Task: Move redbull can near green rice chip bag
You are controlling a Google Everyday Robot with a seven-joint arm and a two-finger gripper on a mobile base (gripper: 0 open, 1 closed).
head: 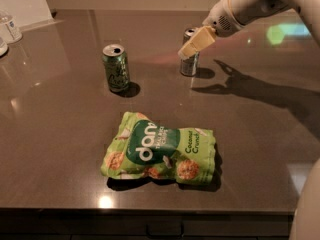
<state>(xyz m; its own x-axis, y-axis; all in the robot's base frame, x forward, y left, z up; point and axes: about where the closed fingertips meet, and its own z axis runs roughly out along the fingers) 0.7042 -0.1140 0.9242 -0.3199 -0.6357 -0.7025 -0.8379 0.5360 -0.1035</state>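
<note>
The chip bag (160, 149) lies near the front of the counter (60, 134). Behind it stand the short can (116, 68) on the left and the tall can (189, 64) on the right, well apart. The tool (186, 51) is in front of the tall can's top.

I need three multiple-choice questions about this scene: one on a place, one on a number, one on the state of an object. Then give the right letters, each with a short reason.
1. Where is the gripper? A. over the green rice chip bag; B. at the top of the redbull can; C. beside the green can.
2. How many cans stand on the table? A. one; B. two; C. three.
3. How is the green rice chip bag placed? A. lying flat; B. standing upright; C. lifted up.
Answers: 1 B, it overlaps that can's upper part; 2 B, only the redbull can and the green can; 3 A, it rests on the table, printed face up.
</note>
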